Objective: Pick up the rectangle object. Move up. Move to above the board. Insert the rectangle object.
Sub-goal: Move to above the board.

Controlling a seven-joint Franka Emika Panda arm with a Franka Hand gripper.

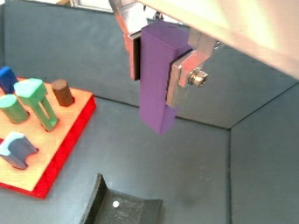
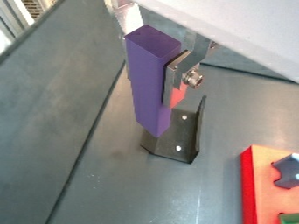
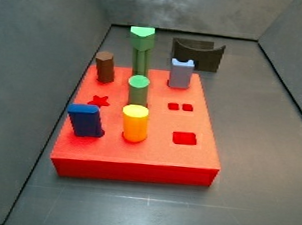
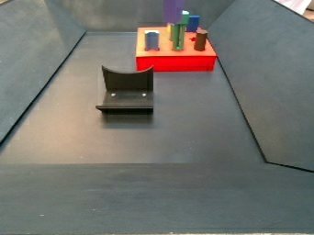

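My gripper is shut on the rectangle object, a tall purple bar that hangs upright between the silver fingers above the grey floor. Both wrist views show it, gripper on bar. The board, a red slab, lies off to the side of the bar, with only its corner showing in a wrist view. Both side views show the board, but not the gripper, and only one shows the bar.
The dark fixture stands on the floor just below the bar, and shows in other views. On the board stand a tall green column, a brown peg, a lavender-grey block, a dark-blue block and an orange cylinder. Grey walls enclose the floor.
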